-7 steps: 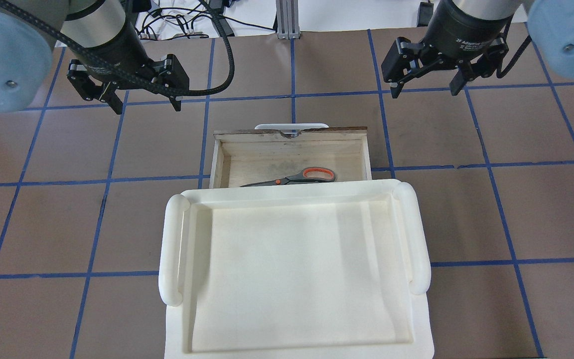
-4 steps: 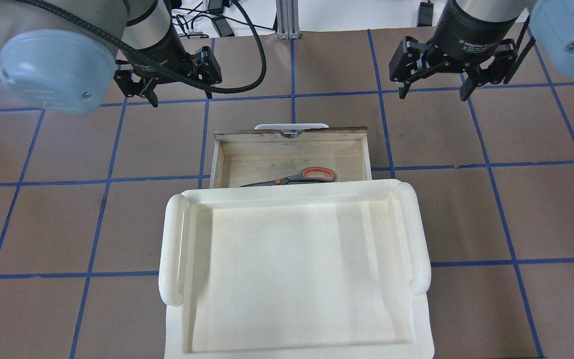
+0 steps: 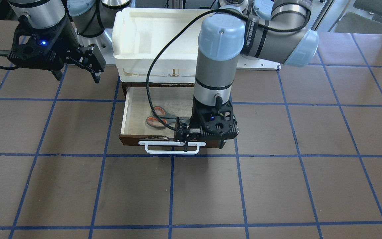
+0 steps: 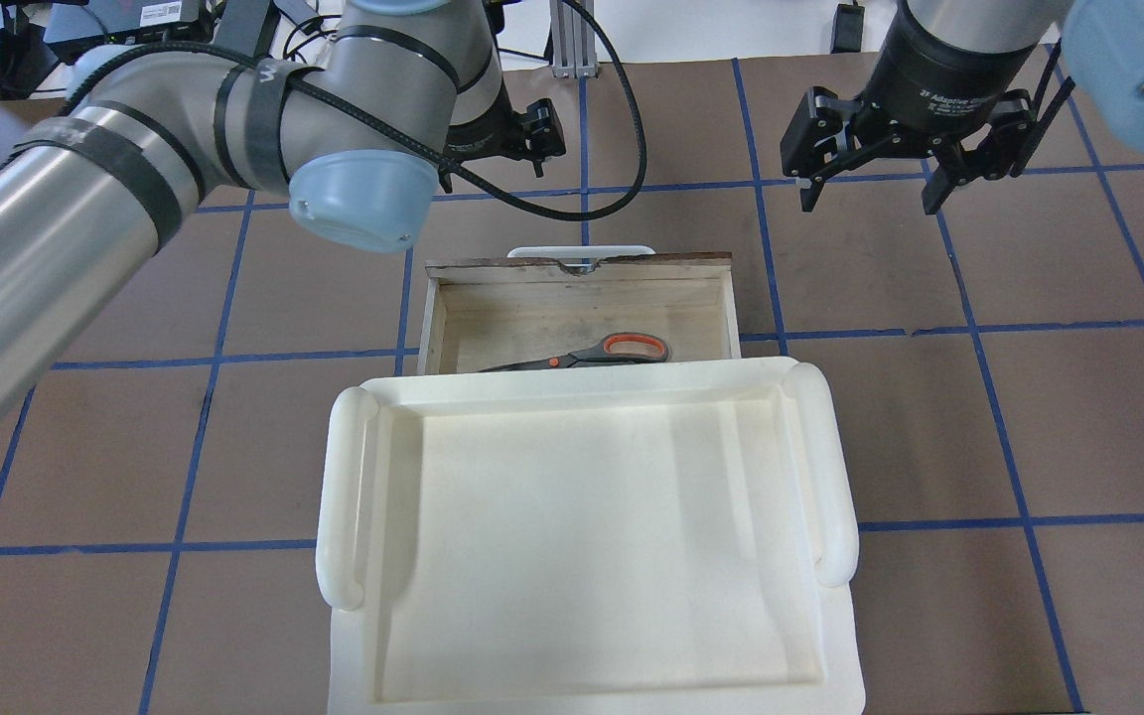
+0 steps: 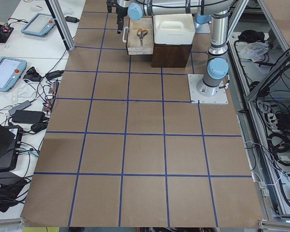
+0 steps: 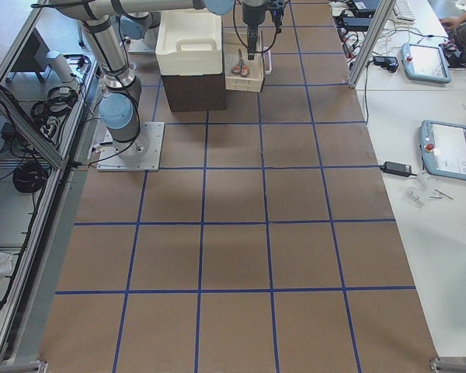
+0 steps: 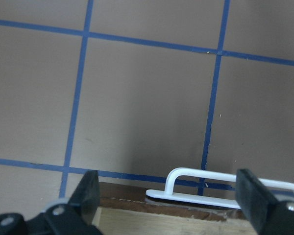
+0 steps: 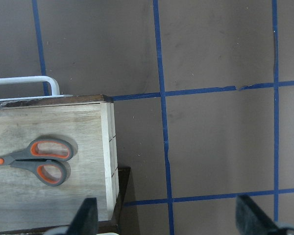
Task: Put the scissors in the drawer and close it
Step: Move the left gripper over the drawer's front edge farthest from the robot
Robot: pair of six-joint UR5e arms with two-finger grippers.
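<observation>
The scissors (image 4: 622,348) (image 3: 159,119) (image 8: 39,159) lie flat inside the drawer (image 4: 582,266) (image 3: 126,113), which stands pulled out from under the white tray. My left gripper (image 3: 208,139) (image 7: 172,196) is open and hangs over the drawer's dark front, above its white loop handle (image 7: 225,183) (image 3: 169,148), holding nothing. In the overhead view the left arm hides most of that gripper. My right gripper (image 4: 868,194) (image 3: 77,78) (image 8: 167,218) is open and empty, off to the drawer's right side and above the bare table.
A white tray (image 4: 344,497) (image 3: 121,33) sits on top of the dark cabinet that houses the drawer. The brown table (image 4: 1029,417) carries a blue tape grid. Cables (image 4: 354,40) lie past the far edge.
My left arm has swung from the far left to the centre, bringing its gripper over the drawer's front. The right gripper drifted slightly right. Scissors and drawer have not moved.
</observation>
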